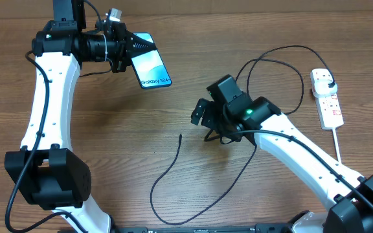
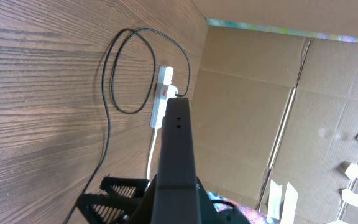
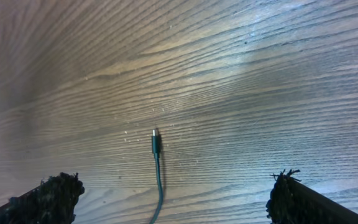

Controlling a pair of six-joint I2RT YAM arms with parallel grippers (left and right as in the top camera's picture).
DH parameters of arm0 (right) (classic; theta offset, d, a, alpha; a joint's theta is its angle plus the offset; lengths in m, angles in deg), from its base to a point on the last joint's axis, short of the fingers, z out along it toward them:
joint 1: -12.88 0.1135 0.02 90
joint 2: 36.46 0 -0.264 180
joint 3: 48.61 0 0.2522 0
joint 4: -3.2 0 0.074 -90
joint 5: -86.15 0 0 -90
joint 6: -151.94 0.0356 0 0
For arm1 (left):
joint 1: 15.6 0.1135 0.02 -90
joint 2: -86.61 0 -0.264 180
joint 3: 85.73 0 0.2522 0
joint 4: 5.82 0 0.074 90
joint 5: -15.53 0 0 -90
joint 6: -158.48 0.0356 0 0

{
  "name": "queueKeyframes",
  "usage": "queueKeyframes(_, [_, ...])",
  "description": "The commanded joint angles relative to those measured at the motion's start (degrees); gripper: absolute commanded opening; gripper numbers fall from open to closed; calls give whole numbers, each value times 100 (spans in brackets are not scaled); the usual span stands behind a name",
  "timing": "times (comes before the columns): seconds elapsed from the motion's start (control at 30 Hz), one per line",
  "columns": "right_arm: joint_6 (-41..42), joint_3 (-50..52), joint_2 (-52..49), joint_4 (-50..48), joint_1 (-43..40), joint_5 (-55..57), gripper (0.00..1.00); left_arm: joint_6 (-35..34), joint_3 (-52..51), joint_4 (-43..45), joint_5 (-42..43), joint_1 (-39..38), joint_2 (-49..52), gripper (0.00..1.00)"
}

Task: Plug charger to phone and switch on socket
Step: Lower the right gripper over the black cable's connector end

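Blue-lit phone (image 1: pixel 151 68) in left claw (image 1: pixel 129 50) — right claw (image 3: pixel 176 186) wide (near charger (image 3: pixel 156 149) tip).

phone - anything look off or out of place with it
Nothing looks damaged. The phone isn't lying loose: the left gripper grips one end, screen lit. The one odd bit is the charger tip, lying unplugged on the table under the open right gripper, well apart from the phone.

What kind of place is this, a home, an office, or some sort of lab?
Most likely a robotics test bench, not a home: the left arm and right arm stand at a wood-grain table, and plain cardboard panels wall it in.
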Motion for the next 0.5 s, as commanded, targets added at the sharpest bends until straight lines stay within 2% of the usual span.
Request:
queueKeyframes(0.0, [-46, -90, 9, -11, 146, 317, 100, 133, 90, 24, 146, 2, -85, 4])
queueKeyframes(0.47, [-195, -22, -177, -28, 450, 286, 100, 107, 90, 221, 133, 4, -85, 4])
